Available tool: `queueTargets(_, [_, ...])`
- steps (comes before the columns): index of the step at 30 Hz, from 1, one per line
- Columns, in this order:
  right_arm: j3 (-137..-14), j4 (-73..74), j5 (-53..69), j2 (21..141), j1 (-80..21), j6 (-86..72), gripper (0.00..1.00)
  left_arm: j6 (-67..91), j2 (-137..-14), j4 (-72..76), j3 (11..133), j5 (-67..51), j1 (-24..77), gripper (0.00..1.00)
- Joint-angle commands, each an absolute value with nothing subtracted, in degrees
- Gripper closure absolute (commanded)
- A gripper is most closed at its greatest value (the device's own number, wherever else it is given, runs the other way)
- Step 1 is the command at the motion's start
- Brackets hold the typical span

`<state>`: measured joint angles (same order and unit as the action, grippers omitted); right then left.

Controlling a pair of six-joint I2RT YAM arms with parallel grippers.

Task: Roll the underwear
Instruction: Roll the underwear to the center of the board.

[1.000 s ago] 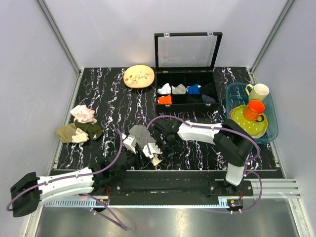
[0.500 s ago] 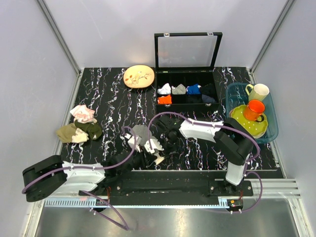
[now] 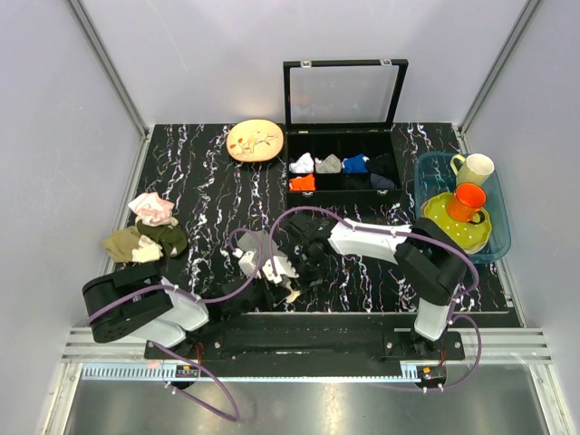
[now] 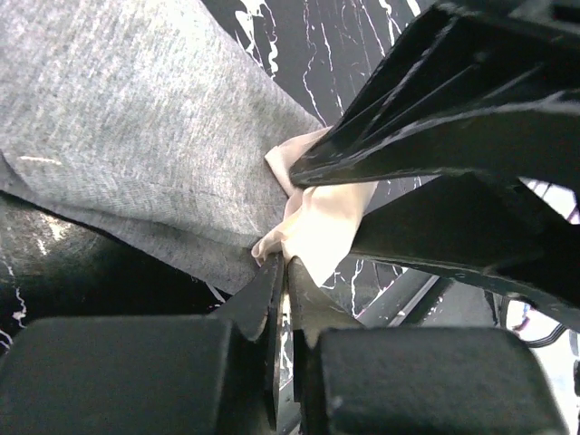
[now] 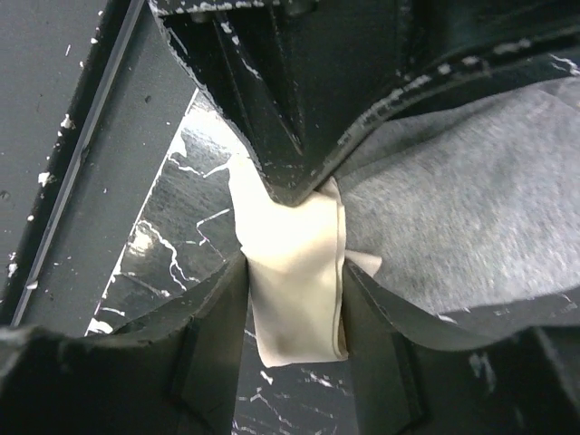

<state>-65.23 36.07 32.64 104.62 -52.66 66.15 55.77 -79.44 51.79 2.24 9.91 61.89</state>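
— How are the arms posed?
— The left arm is folded low along the near edge. Its left gripper (image 4: 286,269) is closed, nipping the cream edge (image 5: 292,317) of the underwear (image 3: 257,243). The right arm reaches in from the right with its elbow raised. The right gripper (image 5: 294,270) has its jaws apart astride that same edge, which fills the gap; whether it squeezes, I cannot tell.
— And the room around it?
— The underwear lies front and centre on the worktop (image 3: 199,181), near the front rail. Bare black marbled surface runs left to the pink-and-white cloth (image 3: 152,208) and the olive and tan cloths (image 3: 145,243), and back to the compartment box (image 3: 340,198). Grey walls close three sides.
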Motion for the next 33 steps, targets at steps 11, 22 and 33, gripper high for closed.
queueTargets(11, [-64.5, 40.4, 37.9, 91.5, -50.9, 72.3, 0.46, 63.0, -76.1, 50.2, -3.3, 12.6, 61.3, 0.96])
queueTargets(22, [-59.1, 30.7, 31.5, 97.3, -54.8, 75.1, 0.47, 62.7, -69.2, 41.0, -2.3, 11.8, 61.3, 0.94])
queueTargets(33, [-59.0, 30.1, 30.9, 97.5, -55.2, 75.0, 0.44, 64.2, -76.6, 47.7, -2.7, 9.4, 61.3, 0.94])
